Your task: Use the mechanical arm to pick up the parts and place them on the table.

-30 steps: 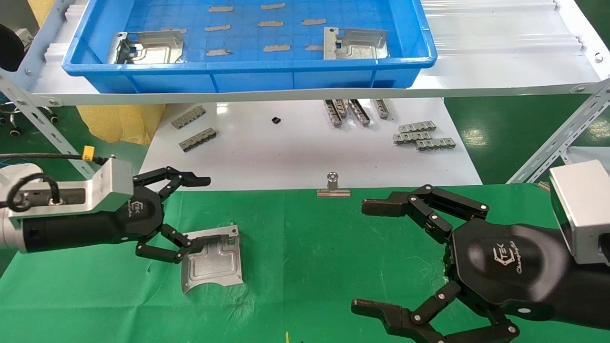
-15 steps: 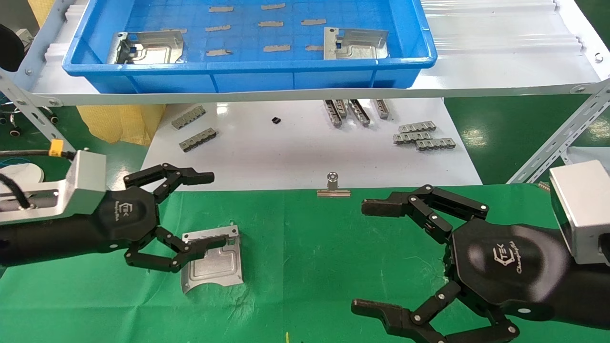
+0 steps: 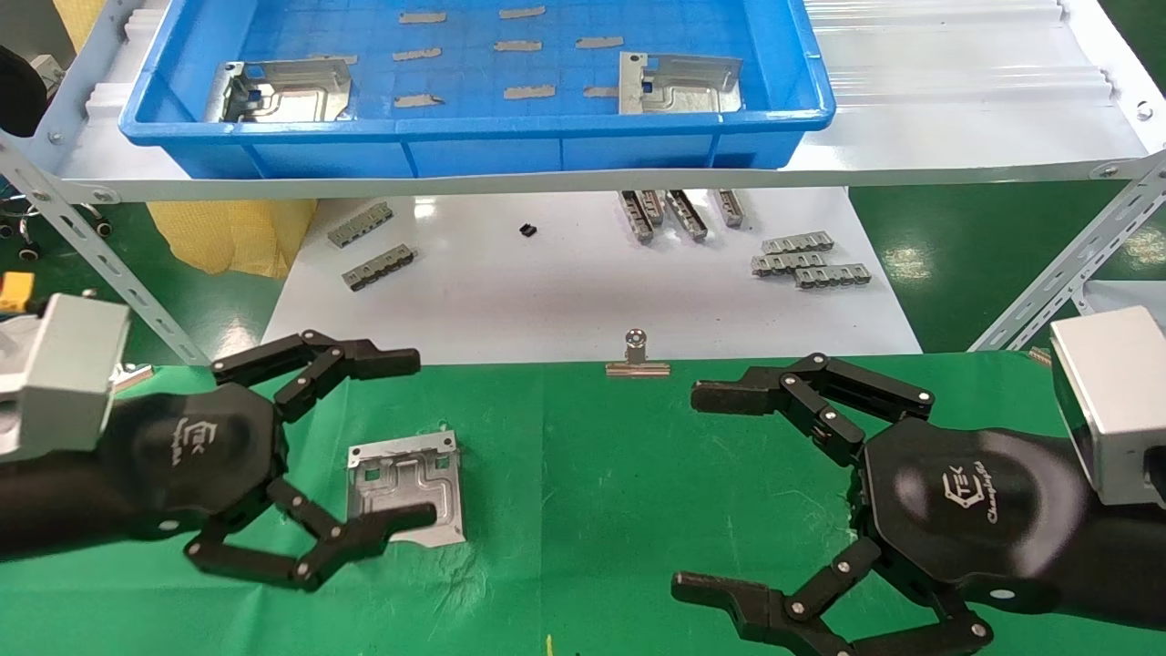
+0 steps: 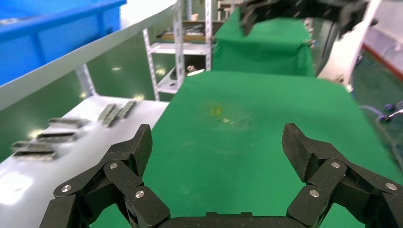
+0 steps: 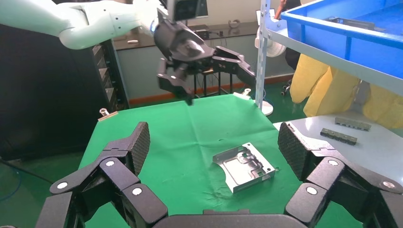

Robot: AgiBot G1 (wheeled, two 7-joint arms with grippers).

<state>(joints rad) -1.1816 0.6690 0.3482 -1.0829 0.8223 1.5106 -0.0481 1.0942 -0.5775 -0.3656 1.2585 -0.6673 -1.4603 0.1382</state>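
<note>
One silver part (image 3: 401, 476) lies flat on the table's green cloth (image 3: 583, 510), free of both grippers. My left gripper (image 3: 419, 439) is open and empty, raised above the cloth at the part's left, and its near finger crosses the part's front edge in the head view. The right wrist view shows the part (image 5: 243, 167) alone on the cloth with the left gripper (image 5: 219, 89) high above. The left wrist view shows its gripper (image 4: 218, 147) open over bare cloth. My right gripper (image 3: 688, 492) is open and empty at the right. Two more parts (image 3: 282, 91) (image 3: 679, 84) lie in the blue bin (image 3: 474, 123).
The bin sits on a white shelf (image 3: 956, 146) with slanted metal struts (image 3: 1066, 273) at both sides. Behind the cloth a glossy white board (image 3: 547, 292) carries small grey notched strips (image 3: 811, 257). A binder clip (image 3: 638, 357) holds the cloth's far edge. Thin grey slips (image 3: 528, 91) lie in the bin.
My left gripper, open throughout, has drawn back from the part toward me and risen, with its near finger now across the part's front edge in the head view. The part and right arm stayed still.
</note>
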